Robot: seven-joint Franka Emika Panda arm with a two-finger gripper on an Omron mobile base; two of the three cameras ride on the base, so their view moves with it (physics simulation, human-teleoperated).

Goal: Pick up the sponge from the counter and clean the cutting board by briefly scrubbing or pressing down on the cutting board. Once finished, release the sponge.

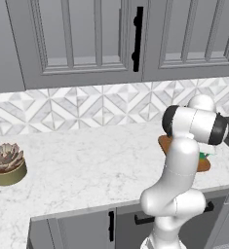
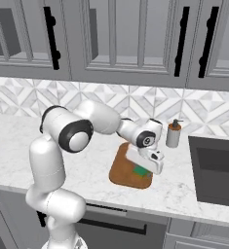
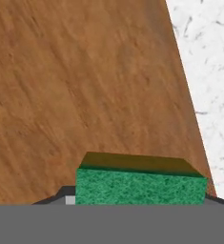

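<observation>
**Sponge held low over the board, ready to press**

Green sponge point(image 3: 141, 187) sits closest to the hand camera, clamped between the two dark tips of the claw point(image 3: 137, 200), which stand narrow on either side of it. Its green scouring face looks toward the lens and a darker, yellowish layer shows along the far edge. That hold makes sense for the job: gripped by its sides, the block can be pushed flat down without slipping out.

Just beyond it spreads the brown wood of the cutting board point(image 3: 85, 81), with its edge running diagonally on the right and the white marble tabletop point(image 3: 208, 71) past that edge. So the sponge hangs over the board's surface near one side, not over its middle. Whether it already touches the wood I cannot tell from these views.

From the right base view, the arm bends down over the board and a bit of green shows beneath the hand, toward the board's front right corner. My judgement is that the pick-up is done and the scrubbing or pressing step is in hand; release is not yet done.

Farther back stands a soap dispenser point(image 2: 173, 133) near the patterned tile wall, and a dark sink point(image 2: 216, 168) lies to the right. Well apart on the far left rests a potted succulent point(image 1: 7, 163).
</observation>
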